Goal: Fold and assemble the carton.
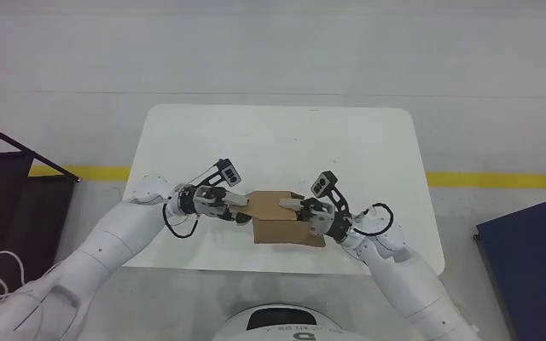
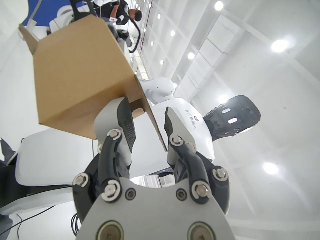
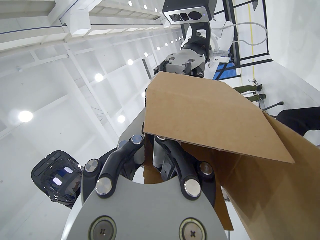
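Observation:
The brown carton (image 1: 281, 218) is held up above the white table (image 1: 281, 141) near its front edge, between my two grippers. It is partly formed, with loose flaps at both ends. My left gripper (image 1: 241, 205) is at the carton's left end. In the left wrist view this gripper (image 2: 147, 119) is open, a thin end flap (image 2: 150, 111) stands between the fingers, and one pad (image 2: 126, 119) rests against the carton (image 2: 77, 73). My right gripper (image 1: 300, 208) is at the right end, shut (image 3: 149, 141) on a flap of the carton (image 3: 200, 111); its fingertips are hidden under the cardboard.
Bare table top stretches behind the carton. A dark frame (image 1: 34, 192) stands on the floor to the left and a blue mat (image 1: 520, 247) lies to the right. A yellow line (image 1: 486, 180) crosses the floor.

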`<state>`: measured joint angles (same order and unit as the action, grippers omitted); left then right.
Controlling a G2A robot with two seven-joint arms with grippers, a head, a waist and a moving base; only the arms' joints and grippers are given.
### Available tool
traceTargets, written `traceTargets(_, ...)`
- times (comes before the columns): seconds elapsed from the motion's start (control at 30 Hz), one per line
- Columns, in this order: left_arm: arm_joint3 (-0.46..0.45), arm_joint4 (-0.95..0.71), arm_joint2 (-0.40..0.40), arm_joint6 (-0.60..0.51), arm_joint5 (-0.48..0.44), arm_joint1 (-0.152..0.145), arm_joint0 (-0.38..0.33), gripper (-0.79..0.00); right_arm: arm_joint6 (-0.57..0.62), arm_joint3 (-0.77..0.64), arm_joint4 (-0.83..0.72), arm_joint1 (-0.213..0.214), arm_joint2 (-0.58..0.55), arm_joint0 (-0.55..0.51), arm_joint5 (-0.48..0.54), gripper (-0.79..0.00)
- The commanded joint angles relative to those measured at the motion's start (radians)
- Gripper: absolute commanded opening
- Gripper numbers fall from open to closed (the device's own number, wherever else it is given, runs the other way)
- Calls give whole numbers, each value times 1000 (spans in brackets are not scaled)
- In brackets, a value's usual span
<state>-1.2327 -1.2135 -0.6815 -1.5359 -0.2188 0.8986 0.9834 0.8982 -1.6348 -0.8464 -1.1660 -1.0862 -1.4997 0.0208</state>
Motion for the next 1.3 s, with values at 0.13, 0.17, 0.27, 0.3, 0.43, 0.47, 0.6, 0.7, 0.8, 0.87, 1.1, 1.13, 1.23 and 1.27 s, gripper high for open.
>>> traceTargets(0.13, 6, 102, 58, 0, -22, -27, -24, -357, -4, 1, -16, -1, -5, -1, 2, -785)
traceTargets(0.17, 8, 110, 66, 0, -25, -32, -29, -357, -4, 2, -16, -1, -6, -1, 1, -785)
traceTargets(0.27, 10, 121, 87, 0, -32, -47, -45, -339, -6, 2, -16, -1, -6, 0, 0, -785)
traceTargets(0.3, 11, 124, 93, 0, -33, -52, -51, -326, -7, 2, -16, -2, -5, 0, 0, -785)
traceTargets(0.43, 9, 127, 113, 0, -29, -69, -74, -311, -14, 3, -12, -3, 0, 2, -4, -785)
traceTargets(0.47, 8, 128, 117, 0, -28, -73, -79, -308, -15, 2, -11, -3, 1, 3, -4, -785)
traceTargets(0.6, 3, 119, 136, 0, -24, -81, -94, -326, -17, 0, -2, -4, 5, 3, -5, -785)
traceTargets(0.7, 5, 105, 153, 0, -20, -80, -104, -394, -17, -1, 1, -4, 7, 3, -7, -785)
traceTargets(0.8, 15, 90, 171, 0, -15, -75, -113, -413, -15, -2, 5, -4, 8, 3, -7, -785)
traceTargets(0.87, 27, 78, 181, 0, -12, -70, -118, -425, -13, -4, 8, -4, 8, 2, -8, -785)
traceTargets(1.1, 85, 76, 215, 0, -4, -46, -142, -453, -11, -7, 18, -3, 9, -1, -15, -785)
traceTargets(1.13, 92, 82, 220, 0, -4, -43, -146, -449, -10, -8, 21, -3, 10, -1, -14, -785)
traceTargets(1.23, 105, 100, 232, 0, -4, -34, -158, -453, -9, -9, 23, -3, 10, -2, -14, -785)
traceTargets(1.27, 105, 109, 237, 0, 0, -31, -162, -462, -9, -10, 23, -3, 11, -2, -14, -785)
